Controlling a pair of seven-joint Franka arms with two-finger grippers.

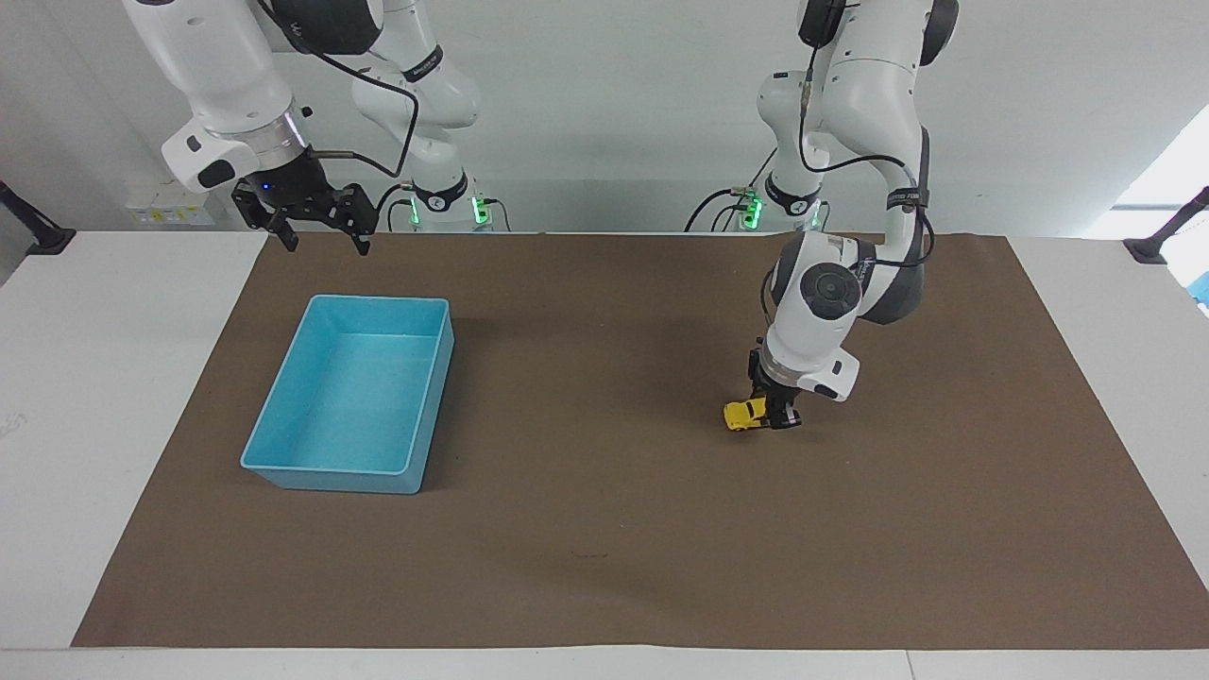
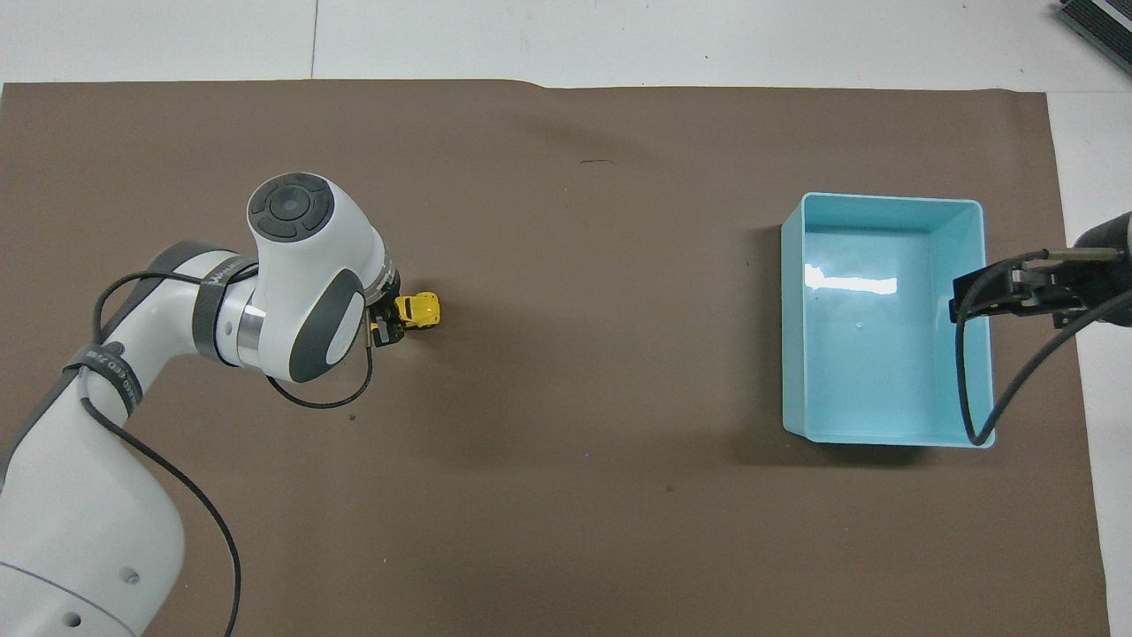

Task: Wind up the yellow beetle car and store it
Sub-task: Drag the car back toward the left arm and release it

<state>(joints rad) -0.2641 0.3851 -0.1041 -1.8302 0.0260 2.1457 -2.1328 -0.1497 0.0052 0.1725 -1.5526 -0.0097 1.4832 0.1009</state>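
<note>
Two white robot arms work over a wide brown paper mat [image 1: 604,529] that covers most of a white table [image 1: 113,378]. Taking the overhead view as a clock face centred on the mat, the left gripper [image 1: 776,416] sits toward nine o'clock, down at the mat's surface, its black fingers clamped tight on the rear end of the tiny bright yellow toy beetle car with dark windows and small black wheels [image 1: 742,415]. That yellow car [image 2: 417,310] lies low against the mat with its rounded nose pointing toward three o'clock, sticking out from under the left arm's white wrist, toward the left arm's end of the table and well apart from the tray. Whether its wheels press on the paper or ride just above it cannot be told. Toward three o'clock stands a light blue rectangular plastic tray [image 1: 283,451], open-topped with nothing inside, its long sides running from six to twelve o'clock. The right gripper [image 1: 321,236] waits in the air, over the mat's edge by the middle of the tray's long side, with its black jaws spread wide and nothing between them; in the overhead view it [image 2: 968,301] overlaps the tray's three o'clock wall [image 2: 980,230].
</note>
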